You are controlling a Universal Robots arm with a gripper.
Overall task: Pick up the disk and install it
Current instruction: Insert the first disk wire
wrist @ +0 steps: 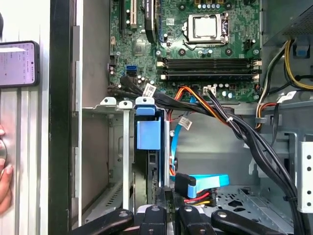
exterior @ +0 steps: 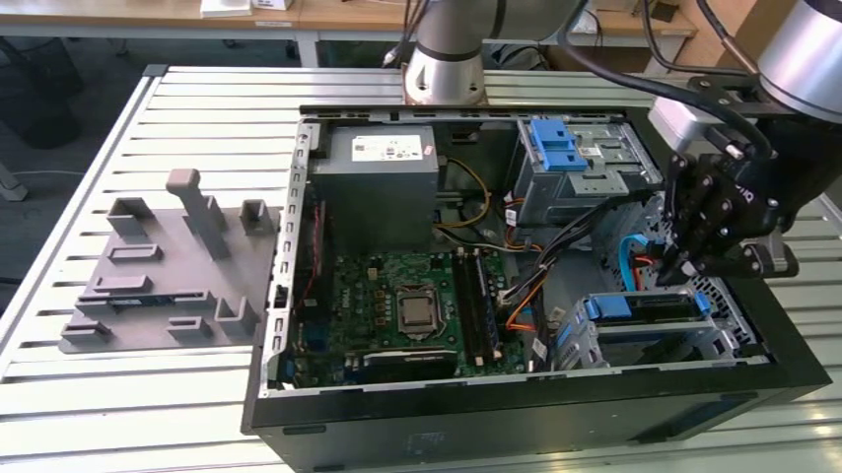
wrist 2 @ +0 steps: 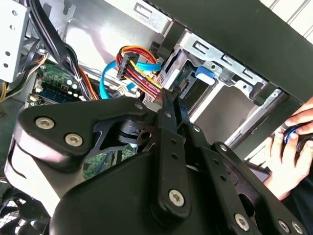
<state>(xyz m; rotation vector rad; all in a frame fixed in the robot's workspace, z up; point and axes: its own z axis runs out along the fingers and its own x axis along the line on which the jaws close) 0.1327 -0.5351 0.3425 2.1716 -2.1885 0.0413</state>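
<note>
The gripper (exterior: 687, 258) hangs inside the open computer case (exterior: 526, 419) at the right of the exterior view, just above the lower drive cage (exterior: 645, 330) in the case's lower right corner. Whether its fingers are parted or closed, and whether they grip anything, cannot be told from these views.

In the first wrist view, the disk (wrist: 148, 166) stands on edge in a slot of the grey metal cage (wrist: 105, 147), lower centre of the frame, with its blue bracket tab (wrist: 147, 132) toward the motherboard (wrist: 195, 44). The gripper's black linkage (wrist: 161, 220) sits directly at the disk's near end, along the bottom edge.

A blue data connector (wrist: 203, 183) and bundled cables (wrist: 220, 110) lie just beside the cage.

A person's hand (wrist 2: 288, 156) rests outside the case at the right edge of the second wrist view.
</note>
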